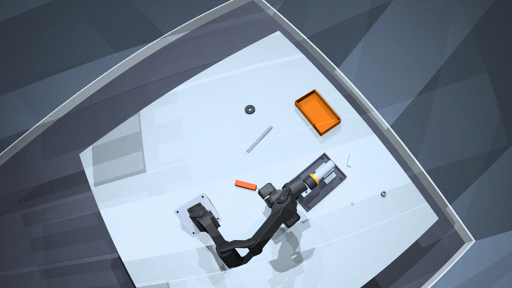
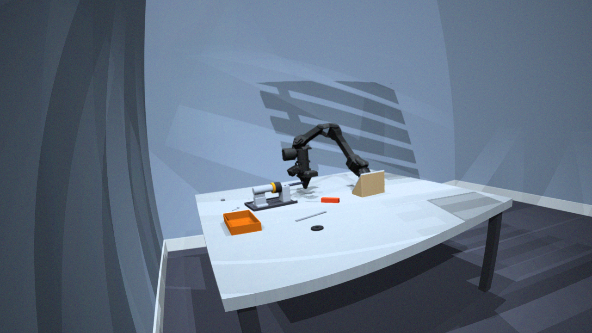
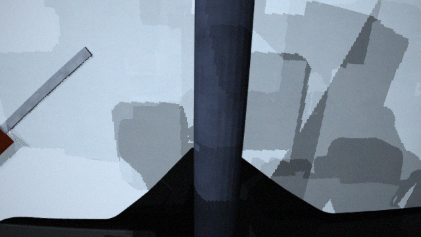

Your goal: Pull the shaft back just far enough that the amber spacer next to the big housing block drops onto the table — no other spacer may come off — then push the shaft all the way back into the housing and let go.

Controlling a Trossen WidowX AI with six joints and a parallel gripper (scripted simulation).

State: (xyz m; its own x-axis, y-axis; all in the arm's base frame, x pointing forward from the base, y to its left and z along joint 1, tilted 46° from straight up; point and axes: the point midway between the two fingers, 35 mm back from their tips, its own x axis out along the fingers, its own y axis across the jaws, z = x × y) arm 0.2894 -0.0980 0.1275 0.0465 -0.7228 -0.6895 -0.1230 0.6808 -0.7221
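Note:
My gripper (image 2: 305, 186) (image 3: 210, 156) is shut on the dark shaft (image 2: 296, 183) (image 3: 220, 99), which sticks out from the near support block (image 2: 285, 193). The arm hides the fingertips in the top view. The amber spacer (image 1: 314, 178) (image 2: 273, 187) is still up on the line of the shaft, against the end of the big light housing (image 1: 327, 168) (image 2: 260, 189). Dark spacers (image 1: 310, 182) (image 2: 278, 187) sit beside it, between it and the near support block. Housing and block stand on a dark base (image 1: 308, 209) (image 2: 271, 203). The shaft's inner end is hidden.
An orange tray (image 1: 318, 112) (image 2: 246, 228) is beyond the base. A red-handled tool (image 1: 245, 185) (image 2: 329, 200) (image 3: 4, 141), a grey bar (image 1: 259, 139) (image 2: 311, 216), a dark ring (image 1: 246, 110) (image 2: 313, 228) and a hex key (image 1: 348, 161) lie on the table.

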